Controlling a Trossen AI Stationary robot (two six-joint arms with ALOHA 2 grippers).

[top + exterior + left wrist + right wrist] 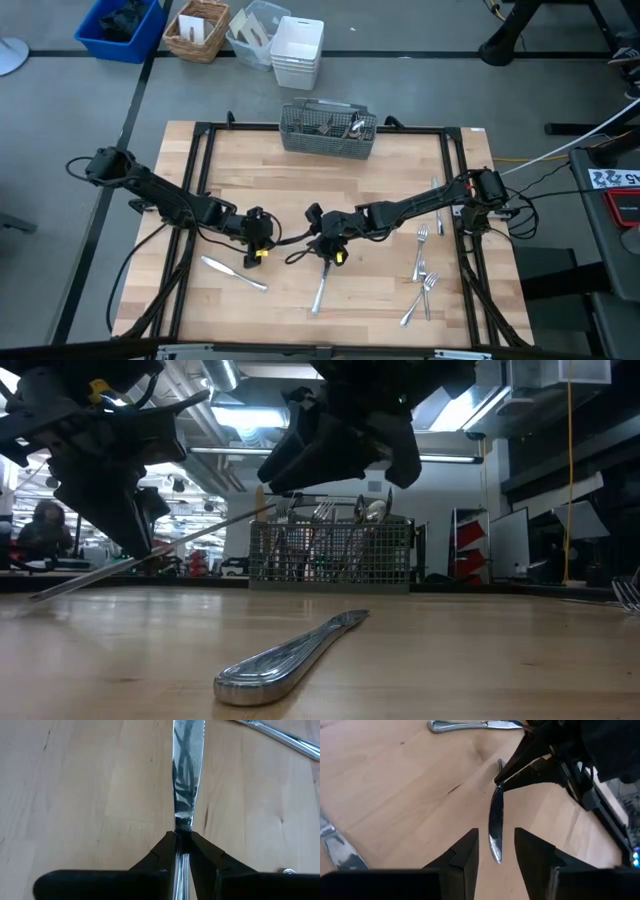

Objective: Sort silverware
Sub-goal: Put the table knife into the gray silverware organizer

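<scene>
The sorting looks partly done at best. The wire caddy (pixel 328 128) at the far edge of the desk (pixel 250 170) already holds several pieces standing upright (forks and at least one spoon show above its rim in the low view), but plenty of silverware still lies loose on the wood.

Right now the left pincer (pixel 183 839) is clamped on a table knife (pixel 188 775), gripping it at the neck where blade meets handle, with the serrated blade pointing out ahead. The low view shows that knife lifted off the desk and slanting in the air, its blade end toward the right arm. The right pincer (pixel 496 851) stands open with the blade tip between its fingers; this reads as the start of a hand-over from one arm to the other, not yet made.

Still to be dealt with: a second knife (pixel 234 273) lying on the near left of the desk, another long piece (pixel 320 290) near the middle front, and a loose group of forks (pixel 422 275) along the right side. Judging by that spread, most of the job remains.
</scene>
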